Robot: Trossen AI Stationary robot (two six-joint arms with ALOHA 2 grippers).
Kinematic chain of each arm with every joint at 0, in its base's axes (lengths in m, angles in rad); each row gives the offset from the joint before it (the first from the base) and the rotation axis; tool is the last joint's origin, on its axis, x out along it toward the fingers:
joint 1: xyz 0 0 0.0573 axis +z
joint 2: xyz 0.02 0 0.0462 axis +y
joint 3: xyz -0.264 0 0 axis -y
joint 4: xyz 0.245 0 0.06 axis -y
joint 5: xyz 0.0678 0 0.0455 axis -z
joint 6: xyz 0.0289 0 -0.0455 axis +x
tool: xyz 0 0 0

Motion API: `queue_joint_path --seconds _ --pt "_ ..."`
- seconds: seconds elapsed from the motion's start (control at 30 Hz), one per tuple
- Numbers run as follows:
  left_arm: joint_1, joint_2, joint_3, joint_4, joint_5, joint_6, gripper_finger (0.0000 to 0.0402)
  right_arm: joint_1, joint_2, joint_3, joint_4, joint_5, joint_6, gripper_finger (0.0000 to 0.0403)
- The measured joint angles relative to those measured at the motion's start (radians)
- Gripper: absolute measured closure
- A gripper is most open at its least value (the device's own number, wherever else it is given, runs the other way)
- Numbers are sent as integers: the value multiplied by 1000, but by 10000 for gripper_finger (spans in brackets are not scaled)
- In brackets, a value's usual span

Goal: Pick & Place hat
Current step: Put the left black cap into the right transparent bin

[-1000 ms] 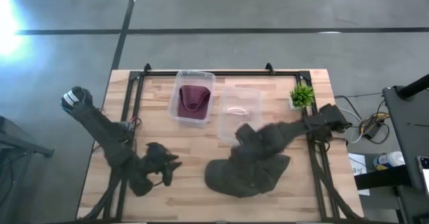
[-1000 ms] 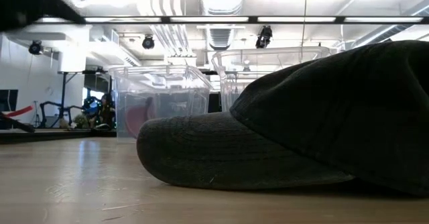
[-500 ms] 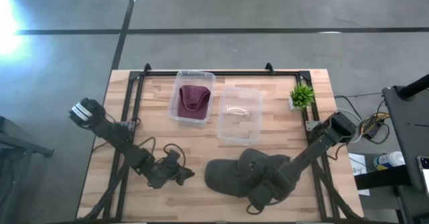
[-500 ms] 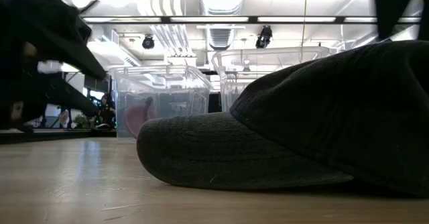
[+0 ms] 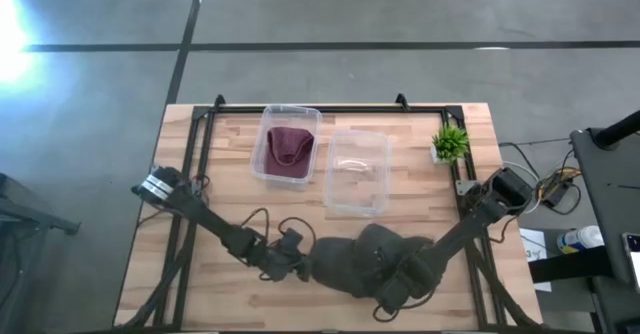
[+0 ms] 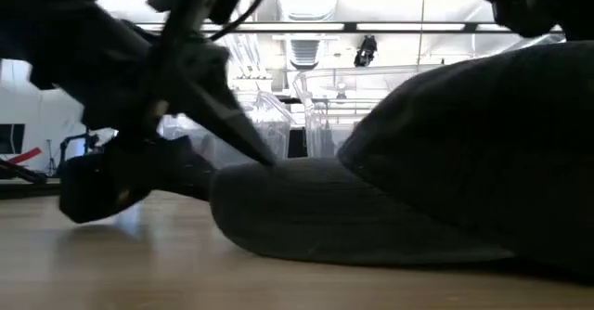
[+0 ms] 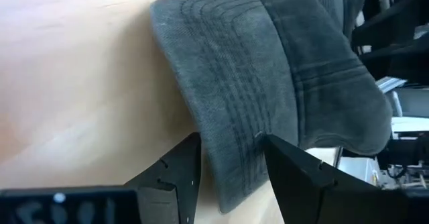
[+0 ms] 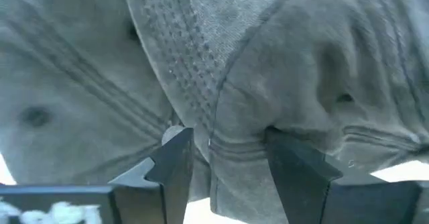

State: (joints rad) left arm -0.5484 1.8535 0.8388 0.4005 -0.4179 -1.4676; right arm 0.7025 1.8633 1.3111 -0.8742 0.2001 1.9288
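A dark grey cap (image 5: pixel 365 264) lies near the table's near edge, its brim (image 6: pixel 306 217) flat on the wood and pointing toward the table's left. My left gripper (image 5: pixel 298 264) is low at the brim's left rim and open; in the left wrist view (image 7: pixel 231 143) the brim (image 7: pixel 228 70) runs in between its fingers. My right gripper (image 5: pixel 400 286) sits on the near right side of the crown (image 6: pixel 464 161), also open. In the right wrist view (image 8: pixel 224 140) a ridge of crown cloth (image 8: pixel 234 123) stands between its fingers. My left gripper comes slanting down from the table's left, one finger on either side of the brim's rim (image 7: pixel 231 184). In the low view one fingertip (image 6: pixel 264 157) meets the brim's top. The brim stays on the table. My right gripper comes from above, its fingertips (image 8: pixel 177 150) set against the crown cloth, a fold (image 8: pixel 231 157) between them. The cap rests on the table.
A clear bin holding a maroon cloth (image 5: pixel 288 146) and an empty clear bin (image 5: pixel 357 169) stand toward the far side. A small green plant (image 5: pixel 450 142) is at the far right. Black frame rails run along the table's left, right and far edges.
My left gripper has swung toward the table's right and come down to the brim's rim. My right gripper has moved from over the crown toward the near edge and dropped onto it. The cap has shifted slightly toward the right and its crown has changed shape.
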Motion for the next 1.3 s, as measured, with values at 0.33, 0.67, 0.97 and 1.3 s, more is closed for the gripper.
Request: queue_joint_path --seconds 0.33,0.67,0.97,1.3 --pt "33 -8 78 -26 25 179 312 0 -5 -89 73 0 -21 225" --pt "22 -207 131 -234 -58 304 395 14 -110 -54 -26 112 -25 225" --pt "-1 -512 467 -689 -399 694 395 23 -276 -59 -294 188 38 225" --pt "112 -376 675 -691 -617 1117 395 28 -283 -64 -290 184 54 225"
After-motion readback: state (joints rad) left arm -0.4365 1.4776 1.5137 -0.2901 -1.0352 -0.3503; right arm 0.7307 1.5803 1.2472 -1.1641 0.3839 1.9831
